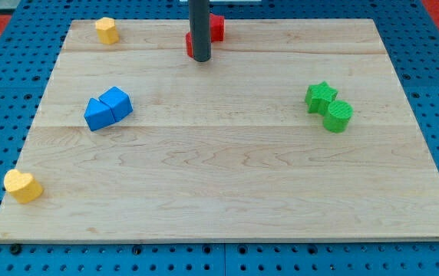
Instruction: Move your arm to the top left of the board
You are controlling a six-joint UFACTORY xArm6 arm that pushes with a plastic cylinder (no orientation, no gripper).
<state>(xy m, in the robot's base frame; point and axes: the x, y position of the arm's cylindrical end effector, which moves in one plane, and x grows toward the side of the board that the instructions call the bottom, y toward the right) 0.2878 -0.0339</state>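
My end effector is a plain dark rod with nothing to spread or press together, and it holds nothing. It stands upright, its long axis running straight down from the view's top edge, and my tip [199, 58] rests on the board [227, 176] near the top, a little left of centre. The red block [213, 27] sits right behind the rod, partly hidden by it, so I cannot tell whether they touch or what shape it is. The top left corner holds a yellow block [107, 30], well apart from my tip. Two blue blocks [107, 108] sit pressed together at the left. A yellow heart-shaped block [22, 185] lies at the bottom left. A green star block [321, 96] touches a green cylinder block [338, 116] at the right.
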